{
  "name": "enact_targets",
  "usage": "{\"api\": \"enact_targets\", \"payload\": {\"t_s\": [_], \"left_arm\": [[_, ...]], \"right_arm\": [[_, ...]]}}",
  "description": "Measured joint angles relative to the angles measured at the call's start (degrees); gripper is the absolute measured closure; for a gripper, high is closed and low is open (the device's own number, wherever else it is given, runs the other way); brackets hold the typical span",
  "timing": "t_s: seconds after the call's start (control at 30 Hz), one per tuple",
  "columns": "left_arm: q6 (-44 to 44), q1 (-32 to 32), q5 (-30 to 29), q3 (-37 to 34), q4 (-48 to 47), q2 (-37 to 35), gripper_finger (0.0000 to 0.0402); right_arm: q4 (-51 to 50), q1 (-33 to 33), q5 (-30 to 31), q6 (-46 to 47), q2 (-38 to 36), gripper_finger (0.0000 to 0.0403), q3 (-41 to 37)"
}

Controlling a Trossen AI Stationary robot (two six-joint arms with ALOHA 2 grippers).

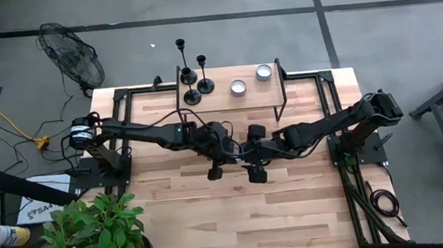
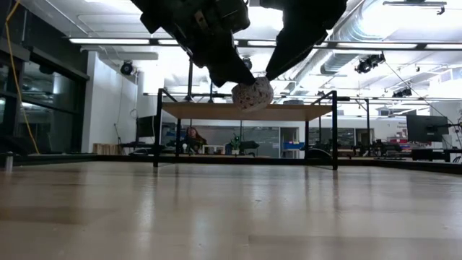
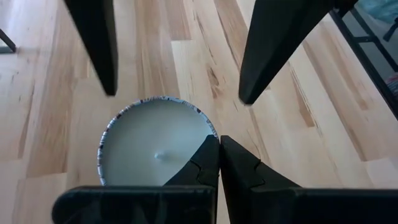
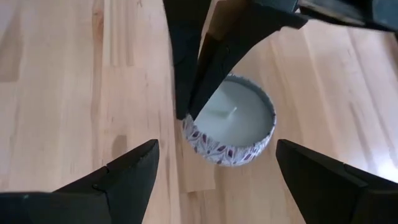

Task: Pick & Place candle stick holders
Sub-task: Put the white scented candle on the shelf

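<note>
A round candle tin with white wax and a patterned wall hangs above the middle of the table, and also shows in the low view. My left gripper is shut on its rim. My right gripper is open, with one finger on either side of the tin and apart from it. Both arms meet at mid-table. Three black candlesticks stand upright on their round bases on the raised wooden shelf at the far edge. My left gripper pinches the tin's rim between its two fingers. One finger is over the wax inside and the other is outside the wall. The fingers slant down from above. The tin is lifted clear of the table and hangs below them, slightly tilted.
Two more candle tins sit on the shelf to the right of the candlesticks. A potted plant stands at the near left corner. A fan stands on the floor at the far left. Bare tabletop lies toward the near edge.
</note>
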Motion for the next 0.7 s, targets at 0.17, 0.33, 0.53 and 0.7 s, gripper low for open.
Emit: {"api": "enact_targets", "payload": {"t_s": [0.17,0.33,0.53,0.7], "left_arm": [[-0.2,0.0,0.0,0.0,0.3,-0.1,0.0402],[-0.1,0.0,-0.2,0.0,0.4,0.0,0.0402],[0.0,0.0,-0.6,0.0,0.9,-0.1,0.0402],[0.2,0.0,-0.6,-0.1,1.5,-0.1,0.0402]], "right_arm": [[0.3,-1.5,-1.5,0.0,0.7,0.0071,0.0],[0.7,-2.6,-3.3,0.0,1.8,0.0045,0.0],[3.5,-3.5,-3.0,0.0,2.6,0.0024,0.0],[4.7,-3.4,-1.6,-0.9,2.9,0.0022,-0.1]]}}
